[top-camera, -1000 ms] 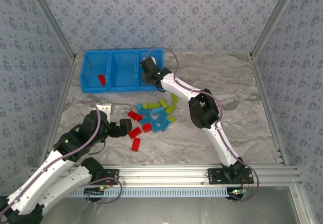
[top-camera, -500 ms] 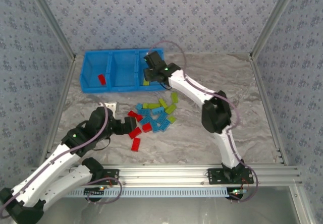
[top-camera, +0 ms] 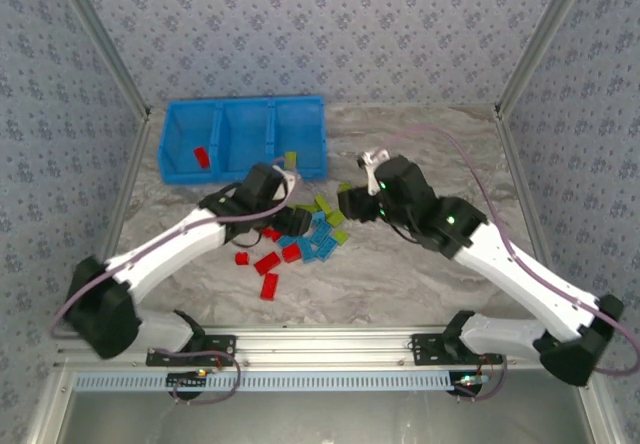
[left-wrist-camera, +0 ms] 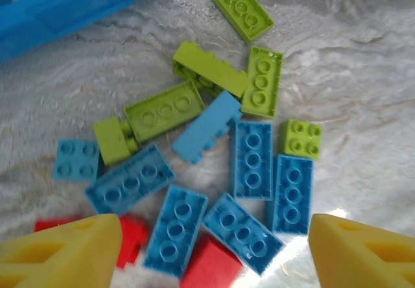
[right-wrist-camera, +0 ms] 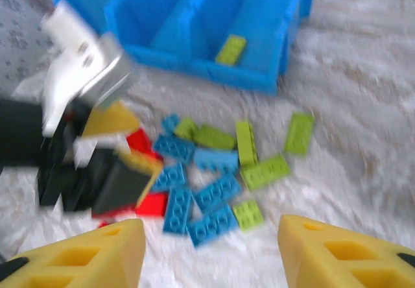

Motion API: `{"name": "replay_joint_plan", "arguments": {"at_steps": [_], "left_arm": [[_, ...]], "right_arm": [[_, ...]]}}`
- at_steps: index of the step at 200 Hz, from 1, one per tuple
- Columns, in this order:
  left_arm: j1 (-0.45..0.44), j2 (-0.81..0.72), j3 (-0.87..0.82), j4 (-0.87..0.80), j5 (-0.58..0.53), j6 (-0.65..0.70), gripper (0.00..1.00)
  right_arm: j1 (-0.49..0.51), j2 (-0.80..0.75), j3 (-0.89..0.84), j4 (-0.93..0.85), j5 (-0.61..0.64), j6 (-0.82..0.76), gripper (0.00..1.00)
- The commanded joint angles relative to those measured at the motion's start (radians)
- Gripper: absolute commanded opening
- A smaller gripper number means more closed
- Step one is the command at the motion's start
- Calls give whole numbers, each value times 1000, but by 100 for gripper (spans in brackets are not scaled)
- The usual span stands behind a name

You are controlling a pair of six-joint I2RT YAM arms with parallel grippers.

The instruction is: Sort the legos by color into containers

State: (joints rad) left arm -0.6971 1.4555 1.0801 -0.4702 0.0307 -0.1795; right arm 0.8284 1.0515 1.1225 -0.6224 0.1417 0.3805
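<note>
The table point(top-camera: 470, 164) has a grey-white marbled top. At its far left stand the containers point(top-camera: 240, 176), three bright blue bins joined in one row. In front of them, near the table's middle, the loose legos point(top-camera: 310, 236) lie in a tight cluster. The yellow-green bricks point(top-camera: 323, 204) are on the far side, the light blue bricks point(top-camera: 318, 244) in the centre and the red bricks point(top-camera: 267, 262) at the near left. One red brick point(top-camera: 269, 286) lies a little apart, nearest the front edge. Most lie flat, studs down; one light blue brick point(left-wrist-camera: 207, 126) lies on its side just beside a yellow-green one.
</note>
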Motion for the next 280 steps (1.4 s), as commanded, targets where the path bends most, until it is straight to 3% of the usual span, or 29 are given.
{"name": "replay_joint_plan", "arguments": {"at_steps": [1,47,79,170,199,242,280], "left_arm": [[-6,126,90,-52,-34,166,71],[-6,331,201,-60,-8,213,56],[-6,410,242,-63,61,233,54],[-3,497,257,-58,38,246,32],[-3,443,240,-40,50,226,21],[13,187,195,1,27,147,17],[157,44,201,41,-142,43,17]], "right_arm": [[10,-107,-87,-113,20,88,63],[10,-251,-184,-120,67,156,66],[10,-231,-176,-120,71,159,66],[13,-197,-129,-104,22,199,66],[17,-181,-112,-84,-33,209,66],[29,-180,-92,-74,-24,204,66],[31,-183,-112,-68,-11,208,68]]}}
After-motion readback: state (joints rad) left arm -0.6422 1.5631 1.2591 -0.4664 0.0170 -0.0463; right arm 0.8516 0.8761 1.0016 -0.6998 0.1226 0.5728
